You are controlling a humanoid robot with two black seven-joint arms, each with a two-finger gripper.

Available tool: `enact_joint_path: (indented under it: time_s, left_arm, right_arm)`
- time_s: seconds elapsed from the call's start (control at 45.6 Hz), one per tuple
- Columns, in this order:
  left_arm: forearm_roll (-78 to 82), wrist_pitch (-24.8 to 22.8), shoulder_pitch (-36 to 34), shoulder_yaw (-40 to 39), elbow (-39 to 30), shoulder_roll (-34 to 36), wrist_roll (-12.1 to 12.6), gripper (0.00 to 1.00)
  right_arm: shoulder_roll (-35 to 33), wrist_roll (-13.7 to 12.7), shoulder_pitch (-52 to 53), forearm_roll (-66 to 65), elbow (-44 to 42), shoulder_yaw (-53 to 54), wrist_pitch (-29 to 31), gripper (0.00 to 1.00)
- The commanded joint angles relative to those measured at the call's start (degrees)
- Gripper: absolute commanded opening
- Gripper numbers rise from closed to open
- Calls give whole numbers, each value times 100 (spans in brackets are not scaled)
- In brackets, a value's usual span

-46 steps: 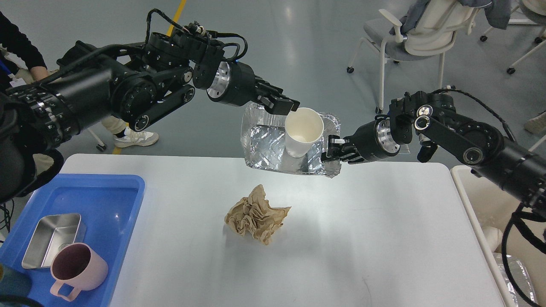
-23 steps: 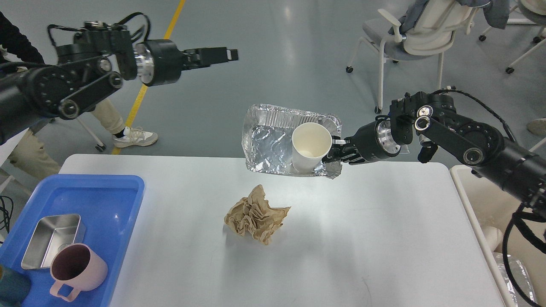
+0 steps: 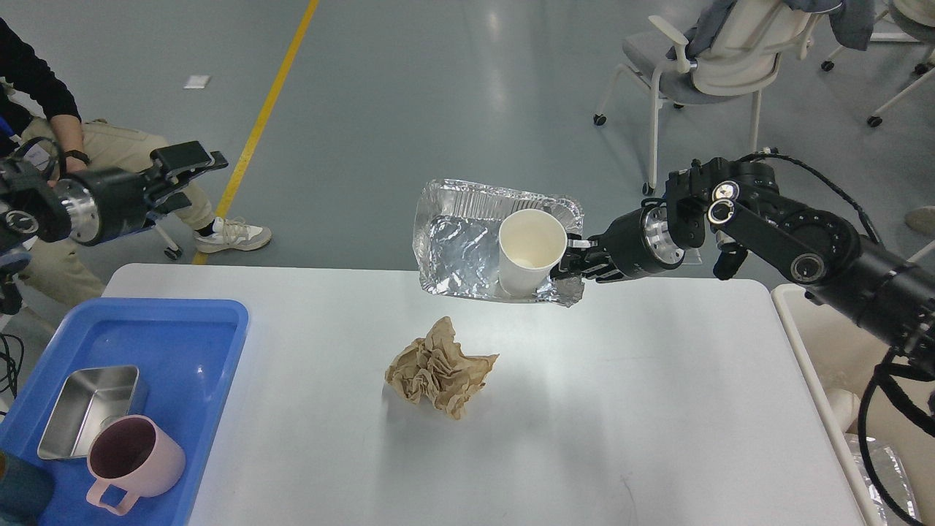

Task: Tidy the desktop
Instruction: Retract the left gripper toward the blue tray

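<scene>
A pink mug (image 3: 135, 462) and steel tin (image 3: 89, 410) are sitting in the blue tray (image 3: 212, 351) at the desktop's (image 3: 621, 409) near-left edge. Crumpled brown paper (image 3: 438, 367) is lying mid-desktop with bare surface around. Beyond, the right gripper (image 3: 572, 261) is clamping a foil tray (image 3: 467, 245) holding a paper cup (image 3: 527, 252) above the far edge. The left gripper (image 3: 191, 161) is hanging parted off the far-left corner.

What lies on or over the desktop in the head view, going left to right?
Blue tray → metal box → pink mug → crumpled brown paper → foil tray → paper cup → right end effector.
</scene>
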Motion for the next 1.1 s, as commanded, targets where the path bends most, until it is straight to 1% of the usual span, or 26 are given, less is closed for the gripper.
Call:
enact_joint_path:
  time_s: [0.0, 0.066, 0.132, 0.241, 0.461, 0.57, 0.702, 0.768, 0.943, 1.009, 1.075]
  left_arm:
    - [9, 104, 153, 23, -962, 752, 61, 97]
    - [9, 227, 240, 14, -1375, 1042, 62, 97]
    - [9, 464, 398, 14, -1868, 1314, 62, 97]
    - [9, 869, 724, -12, -2562, 1578, 18, 97]
    - [-18, 1370, 1181, -12, -3266, 2132, -35, 97]
    - [-18, 1379, 1339, -12, -3398, 2466, -44, 97]
    - [-18, 1361, 1357, 5, -3635, 2958, -88, 97]
    - [-26, 1388, 1357, 14, -3636, 3099, -97, 97]
    - [-53, 1361, 1339, -30, -3601, 3214, -114, 97]
    - [-53, 1379, 1269, -126, -3566, 3126, -158, 97]
    - [-70, 1370, 1225, -363, -3434, 2968, -141, 97]
  right_arm:
    - [-27, 0, 7, 0, 0, 0, 0, 0]
    - [-27, 0, -2, 0, 0, 0, 0, 0]
    - [-27, 0, -19, 0, -9, 0, 0, 0]
    - [-10, 0, -37, 0, -9, 0, 0, 0]
    - [-45, 0, -37, 0, 0, -8, 9, 0]
    - [-71, 0, -55, 0, -9, -8, 9, 0]
    - [-71, 0, -72, 0, -9, -8, 9, 0]
    - [-71, 0, -72, 0, -9, -8, 9, 0]
    - [-27, 0, -64, 0, -9, 0, 0, 0]
    - [-10, 0, -46, 0, -9, -8, 0, 0]
    - [-1, 0, -28, 0, -9, -8, 0, 0]
